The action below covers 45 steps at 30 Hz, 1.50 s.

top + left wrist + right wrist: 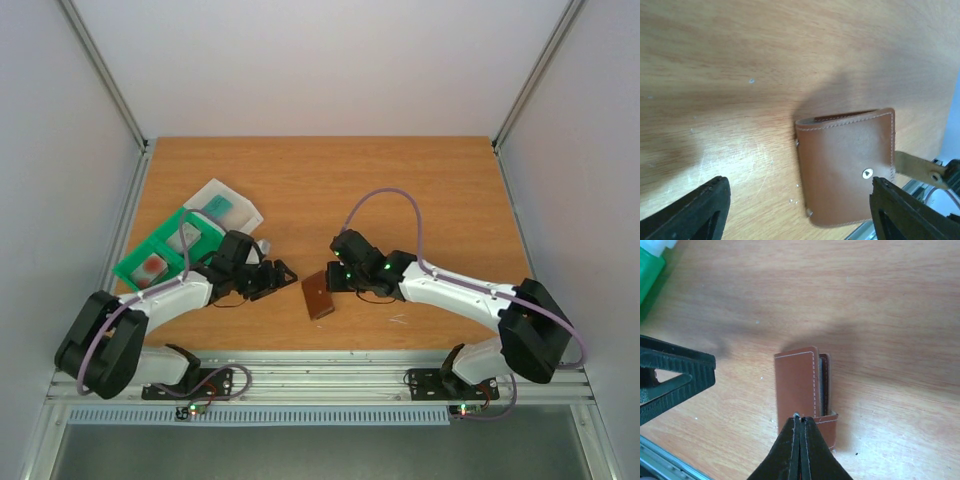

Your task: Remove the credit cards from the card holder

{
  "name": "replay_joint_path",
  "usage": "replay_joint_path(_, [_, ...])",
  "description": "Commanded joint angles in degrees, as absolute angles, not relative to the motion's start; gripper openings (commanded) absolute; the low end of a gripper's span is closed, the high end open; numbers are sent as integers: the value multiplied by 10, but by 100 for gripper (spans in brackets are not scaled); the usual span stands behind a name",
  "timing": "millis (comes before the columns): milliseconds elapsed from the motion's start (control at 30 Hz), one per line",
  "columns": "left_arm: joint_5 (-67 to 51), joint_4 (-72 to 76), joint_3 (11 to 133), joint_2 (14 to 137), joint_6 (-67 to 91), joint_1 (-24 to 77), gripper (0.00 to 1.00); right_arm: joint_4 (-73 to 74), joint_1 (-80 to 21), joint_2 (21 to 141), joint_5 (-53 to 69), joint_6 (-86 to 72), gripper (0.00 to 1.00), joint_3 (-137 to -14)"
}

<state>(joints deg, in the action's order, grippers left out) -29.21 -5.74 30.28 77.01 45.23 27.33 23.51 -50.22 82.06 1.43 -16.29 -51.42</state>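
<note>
A: Status on right gripper (800, 422)?
B: Shut right down, pinched on the strap (826, 421) of the card holder (796, 385). Nothing else in the pinch.
A: Holder position?
B: Between both grippers, with the table (430, 190) beneath. Folded shut, brown outside showing, snap stud (867, 173) bare, strap sticking out sideways from the holder's edge. Looks tipped up off flat (shadow beside it in both wrist views), but cannot tell whether clear of the wood.
A: Left gripper (797, 187)?
B: Wide open, holding nothing. Just beside the holder on its left, fingers (692, 212) apart from the leather, spread wider than the holder.
A: Credit cards?
B: Cannot tell. Only a dark slit between the holder's two faces in the right wrist view, contents hidden.
A: Anything else around?
B: Green tray (150, 238) well to the left of the holder, slightly farther from the arm bases. Reddish patch (150, 268) in one compartment, too small to identify. Clear plastic box (235, 200) up against the tray's far side, farther still from the arm bases, with something teal on or in it (cannot say which).
</note>
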Motion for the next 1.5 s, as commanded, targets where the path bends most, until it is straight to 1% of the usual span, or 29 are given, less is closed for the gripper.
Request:
replay_joint_path(0, [-267, -118, 327, 733, 424, 275, 84, 240, -506, 779, -23, -180, 1, -503])
replay_joint_path(67, [-278, -122, 329, 722, 422, 275, 92, 229, -506, 768, -9, -183, 1, -498])
replay_joint_path(133, [-297, -119, 330, 711, 421, 275, 93, 212, -506, 760, 16, -190, 1, -492])
replay_joint_path(300, [-330, -119, 328, 685, 422, 275, 92, 167, -506, 744, 64, -217, 1, -482])
replay_joint_path(467, [-329, -134, 325, 674, 415, 275, 87, 121, -506, 748, 106, -241, 1, -477])
replay_joint_path(567, [-326, -144, 325, 676, 413, 275, 85, 120, -506, 761, 106, -244, 1, -476])
replay_joint_path(733, [-323, -146, 316, 693, 407, 275, 83, 150, -507, 760, 82, -235, 1, -477])
replay_joint_path(1167, [-324, -114, 292, 712, 421, 275, 66, 292, -505, 729, -83, -195, 1, -463])
replay_joint_path(1267, [-324, -102, 287, 721, 428, 275, 62, 313, -500, 728, -104, -191, 1, -455])
replay_joint_path(1467, [-336, -53, 276, 750, 445, 275, 57, 320, -492, 731, -129, -182, 1, -434])
